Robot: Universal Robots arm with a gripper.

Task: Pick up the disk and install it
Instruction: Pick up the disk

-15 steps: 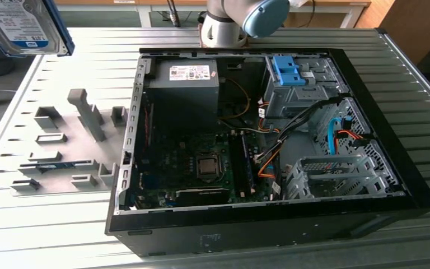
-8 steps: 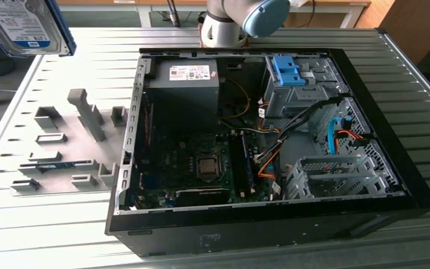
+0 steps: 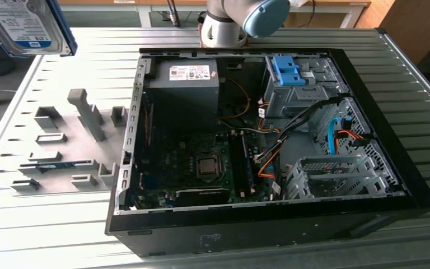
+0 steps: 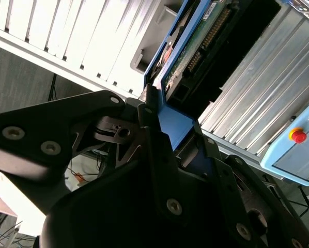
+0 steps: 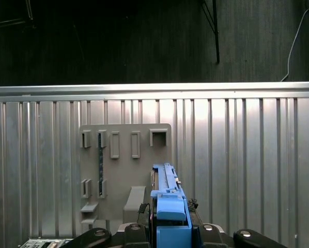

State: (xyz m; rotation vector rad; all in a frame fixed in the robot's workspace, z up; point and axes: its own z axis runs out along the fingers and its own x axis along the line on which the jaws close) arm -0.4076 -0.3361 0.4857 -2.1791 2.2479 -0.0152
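The gripper's [image 4: 176, 125] matte black fingers pinch the blue plastic carrier of the flat silver disk [image 3: 22, 22]. It is held clear of the ribbed metal table [image 3: 88, 56], near the open black computer case [image 3: 275, 221].

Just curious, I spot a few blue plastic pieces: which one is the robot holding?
The blue bracket framing the disk, clamped in the gripper; the blue clip sits on the drive cage.

Silver disk [image 3: 22, 22], upper left, has a white-and-blue label [image 3: 29, 40] and blue frame [image 3: 67, 40]; the ribbed tabletop [image 3: 65, 235] is silver-grey.
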